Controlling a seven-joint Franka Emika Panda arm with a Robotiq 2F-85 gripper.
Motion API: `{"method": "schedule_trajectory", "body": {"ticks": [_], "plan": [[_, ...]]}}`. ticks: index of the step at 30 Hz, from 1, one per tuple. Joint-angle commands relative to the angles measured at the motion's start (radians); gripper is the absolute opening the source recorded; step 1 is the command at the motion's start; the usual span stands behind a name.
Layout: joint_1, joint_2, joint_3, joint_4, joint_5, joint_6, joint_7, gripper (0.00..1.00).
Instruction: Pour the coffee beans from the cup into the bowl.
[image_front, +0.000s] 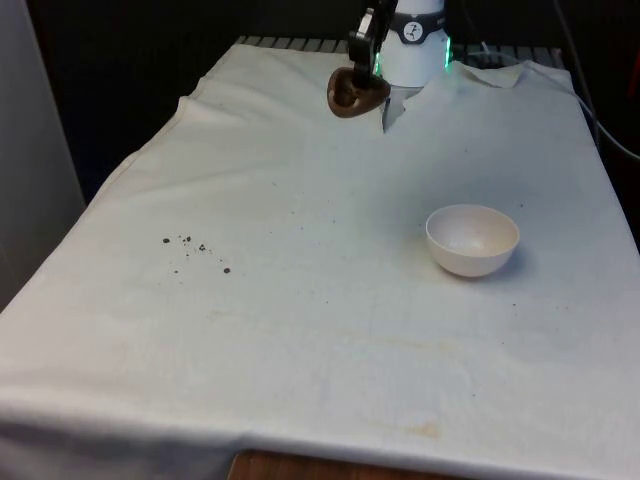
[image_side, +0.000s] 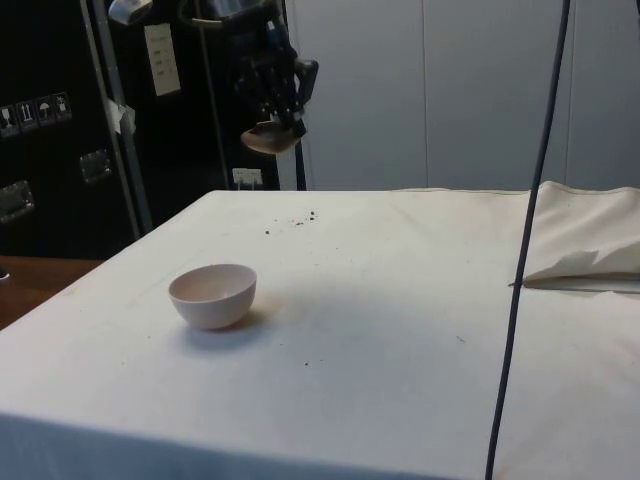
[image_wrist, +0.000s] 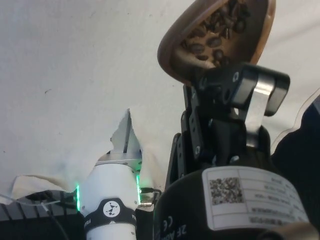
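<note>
My gripper (image_front: 363, 72) is shut on a small brown cup (image_front: 355, 91) and holds it high above the table's far end, roughly upright. In the wrist view the cup (image_wrist: 220, 35) holds dark coffee beans (image_wrist: 214, 31), and a black finger (image_wrist: 252, 87) presses on its rim. The side view has the cup (image_side: 272, 137) hanging under the gripper (image_side: 278, 115). The white bowl (image_front: 472, 240) stands upright and empty on the cloth at the front view's right, well in front of the cup. In the side view the bowl (image_side: 212, 295) sits near the table's close left corner.
A few spilled coffee beans (image_front: 195, 248) lie scattered on the cloth at the front view's left, and the side view shows these beans (image_side: 296, 220) lower in the picture than the cup. A black cable (image_side: 520, 260) hangs down in the side view. The cloth is folded up at the far edge (image_front: 395, 110).
</note>
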Motion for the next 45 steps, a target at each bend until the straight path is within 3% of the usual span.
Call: {"method": "schedule_trajectory", "body": {"ticks": [1,27,31,45], "plan": [[0.002,-0.005,0.004,0.0,-0.002,-0.001,-0.009,0.0],[0.001,-0.004,0.064,0.006,-0.05,0.002,-0.105,0.0],[0.0,0.0,0.066,0.008,-0.056,0.0,-0.11,0.0],[0.0,-0.001,0.073,0.013,-0.086,0.01,-0.206,0.0]]}}
